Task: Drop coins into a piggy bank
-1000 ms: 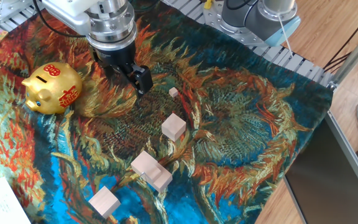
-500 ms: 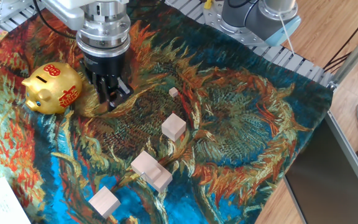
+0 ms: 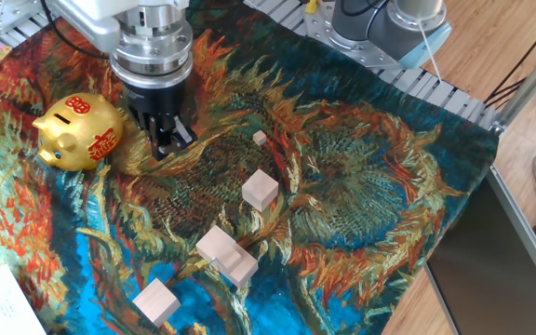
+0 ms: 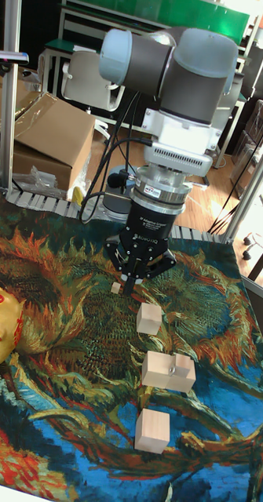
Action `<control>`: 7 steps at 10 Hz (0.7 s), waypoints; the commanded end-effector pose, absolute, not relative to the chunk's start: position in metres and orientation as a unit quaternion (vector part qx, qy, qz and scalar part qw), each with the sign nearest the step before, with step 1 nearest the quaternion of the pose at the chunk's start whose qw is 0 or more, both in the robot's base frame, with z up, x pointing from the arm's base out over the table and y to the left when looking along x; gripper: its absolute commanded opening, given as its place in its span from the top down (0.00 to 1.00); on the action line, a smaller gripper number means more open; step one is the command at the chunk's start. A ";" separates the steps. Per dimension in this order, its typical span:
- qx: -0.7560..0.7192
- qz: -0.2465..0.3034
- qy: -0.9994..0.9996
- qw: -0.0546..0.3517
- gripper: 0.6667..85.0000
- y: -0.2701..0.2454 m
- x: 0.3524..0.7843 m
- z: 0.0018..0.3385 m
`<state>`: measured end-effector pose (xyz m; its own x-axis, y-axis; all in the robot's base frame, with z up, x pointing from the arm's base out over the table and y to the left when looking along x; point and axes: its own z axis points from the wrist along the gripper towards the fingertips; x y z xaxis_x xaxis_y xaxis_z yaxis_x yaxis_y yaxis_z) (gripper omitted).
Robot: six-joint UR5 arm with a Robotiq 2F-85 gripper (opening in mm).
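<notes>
The gold piggy bank (image 3: pixel 75 133) sat on the cloth (image 3: pixel 361 186) with some wooden blocks, and right beside it the gripper (image 3: pixel 166 140) hung with fingers nearly closed; I saw no coin.

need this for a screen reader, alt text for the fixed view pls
A robot arm's tool points down at a painted cloth just right of a gold piggy bank. Five pale wooden blocks lie scattered in front of it.
</notes>
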<state>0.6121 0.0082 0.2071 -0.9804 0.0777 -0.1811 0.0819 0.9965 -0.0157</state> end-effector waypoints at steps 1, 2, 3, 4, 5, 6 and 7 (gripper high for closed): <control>0.089 0.017 0.988 0.126 0.99 0.018 0.635 0.216; 0.069 -0.008 0.990 0.121 0.99 0.007 0.632 0.215; 0.026 -0.046 0.992 0.119 0.99 -0.009 0.631 0.216; 0.004 -0.028 0.993 0.118 0.99 0.002 0.633 0.214; -0.021 0.001 0.992 0.121 0.99 0.018 0.636 0.213; -0.048 0.007 0.993 0.109 0.99 0.022 0.630 0.211; -0.066 0.014 0.993 0.094 0.99 0.025 0.623 0.209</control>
